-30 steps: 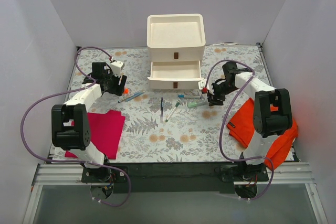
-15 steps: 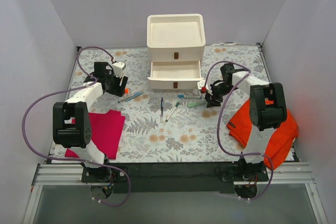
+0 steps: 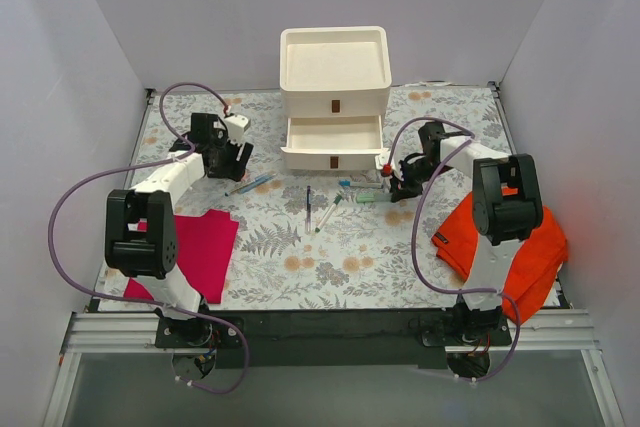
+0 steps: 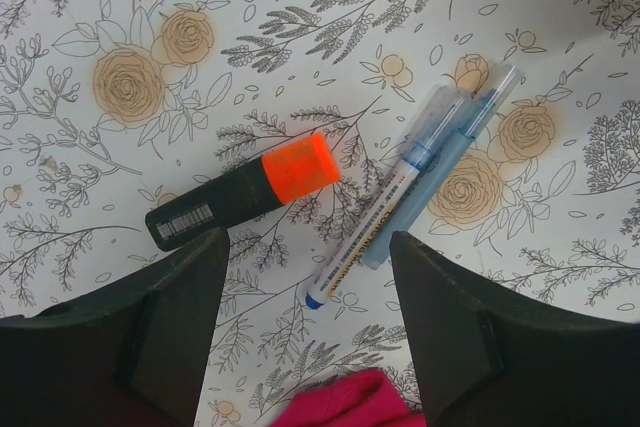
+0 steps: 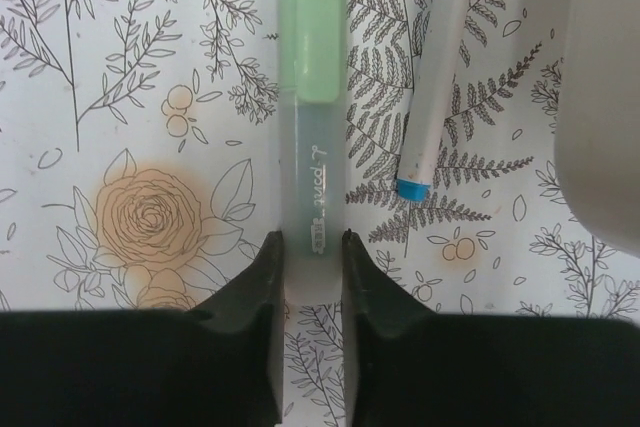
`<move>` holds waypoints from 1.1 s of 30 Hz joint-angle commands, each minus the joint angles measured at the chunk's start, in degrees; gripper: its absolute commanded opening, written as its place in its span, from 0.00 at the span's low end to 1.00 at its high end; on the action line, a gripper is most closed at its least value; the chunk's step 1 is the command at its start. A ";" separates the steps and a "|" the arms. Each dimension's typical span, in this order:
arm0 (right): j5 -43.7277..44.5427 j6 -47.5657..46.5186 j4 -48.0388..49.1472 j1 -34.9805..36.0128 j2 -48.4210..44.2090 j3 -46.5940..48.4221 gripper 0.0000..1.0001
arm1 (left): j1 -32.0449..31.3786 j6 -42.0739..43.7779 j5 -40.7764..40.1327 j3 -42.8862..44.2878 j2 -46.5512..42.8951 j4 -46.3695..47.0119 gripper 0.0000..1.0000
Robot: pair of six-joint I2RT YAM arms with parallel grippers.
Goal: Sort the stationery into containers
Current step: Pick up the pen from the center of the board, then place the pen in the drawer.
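My right gripper [image 5: 306, 247] is shut on the tail of a teal marker with a pale green cap [image 5: 311, 97], which lies flat on the floral mat; both also show in the top view, the gripper [image 3: 392, 182] and the marker [image 3: 372, 197]. A white pen with a blue tip [image 5: 432, 77] lies beside it. My left gripper [image 4: 308, 257] is open and empty, hovering over an orange-capped dark marker [image 4: 245, 197] and two blue pens [image 4: 430, 167]. Two thin pens [image 3: 318, 209] lie mid-mat. The cream stacked drawers [image 3: 334, 87] stand at the back with the lower drawer [image 3: 333, 137] pulled open.
A magenta cloth [image 3: 195, 247] lies near the left arm and its edge shows in the left wrist view [image 4: 345, 402]. An orange cloth [image 3: 500, 237] lies under the right arm. The drawer's cream corner [image 5: 600, 97] stands close beside the right gripper.
My left gripper has moved right, toward the drawers. My right gripper has moved down to the teal marker.
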 commanded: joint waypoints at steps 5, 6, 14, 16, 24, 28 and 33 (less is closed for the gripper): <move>0.20 2.45 0.63 -1.01 -14.17 -7.59 0.09 | -0.94 -0.30 0.09 1.04 -0.73 2.18 0.65; -0.32 2.90 0.54 -1.10 -16.62 -8.30 0.09 | -0.94 -0.21 0.09 0.69 -1.08 2.88 0.65; -4.10 9.99 1.59 -0.14 -35.36 -8.40 0.09 | -0.94 -1.61 2.45 -2.48 -1.70 9.21 0.65; -3.41 12.64 4.31 1.35 -35.29 -6.11 0.10 | -0.94 -2.05 2.81 -2.83 -1.87 10.09 0.65; 4.49 22.67 11.25 6.45 -22.21 8.12 0.11 | -0.94 -3.55 3.51 -3.18 -3.63 10.97 0.66; 6.61 22.94 11.87 8.30 -16.92 14.18 0.11 | -0.94 -2.85 3.34 -4.76 -5.74 10.97 0.65; 9.42 23.20 12.32 9.79 -11.21 20.60 0.16 | -0.94 -0.83 3.51 -7.40 -9.16 10.97 0.66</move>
